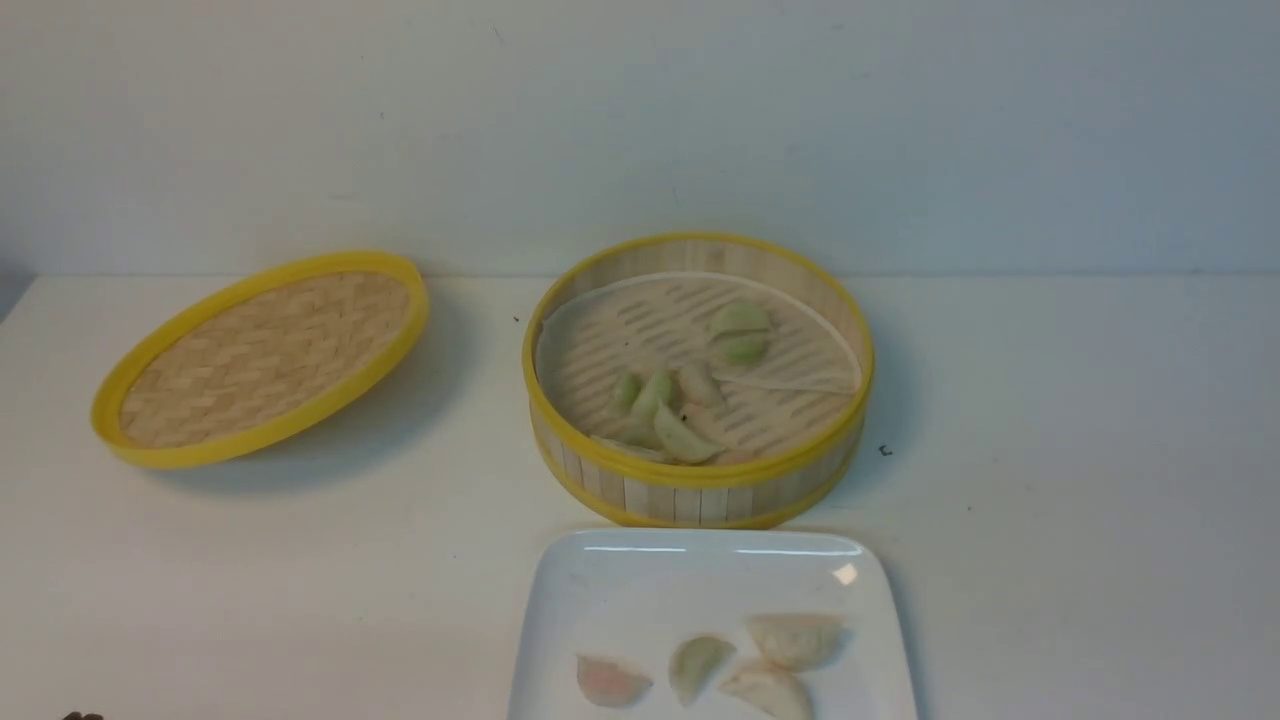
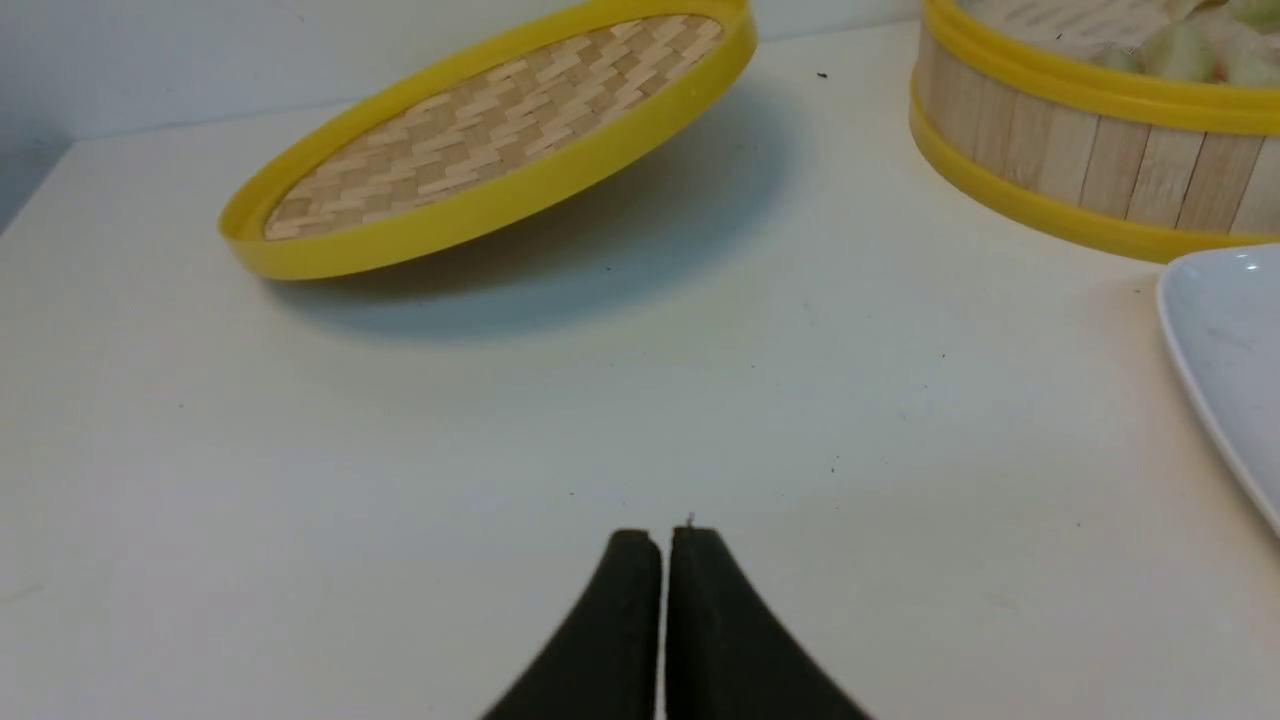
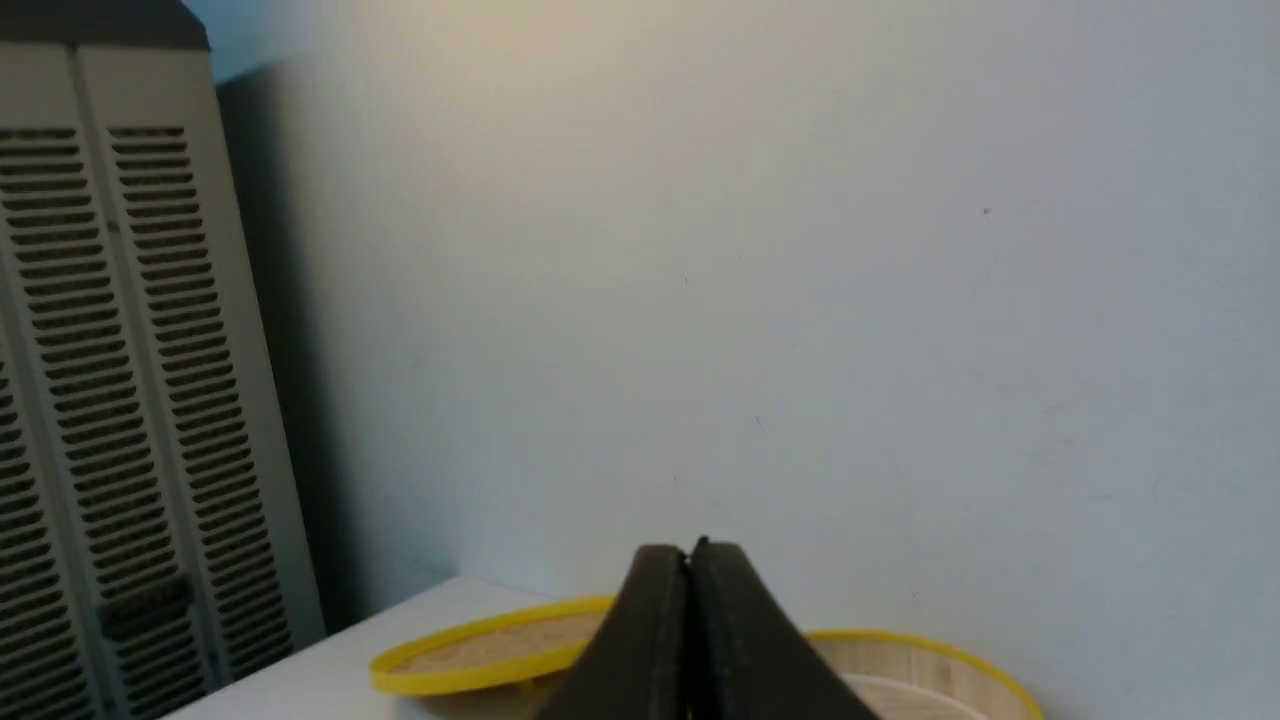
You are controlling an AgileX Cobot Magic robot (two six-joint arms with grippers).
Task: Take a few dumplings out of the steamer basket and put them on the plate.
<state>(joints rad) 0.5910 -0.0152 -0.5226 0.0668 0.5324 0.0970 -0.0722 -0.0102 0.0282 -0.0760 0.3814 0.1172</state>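
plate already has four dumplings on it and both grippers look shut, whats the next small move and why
Probably none beyond keeping both arms back. The plate holds four dumplings, which fits "a few", with more left in the steamer basket. The left gripper is shut and empty over bare table, the right gripper shut and empty, raised toward the wall.

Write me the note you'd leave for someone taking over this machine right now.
Left tool: shut, empty, low over bare table.
Right tool: shut, empty, raised, facing the wall.
Steamer basket: open, several dumplings inside; its lid lies tilted to the left.
Plate: in front of the basket, four dumplings on it.
Done: a few moved. Left: probably nothing.
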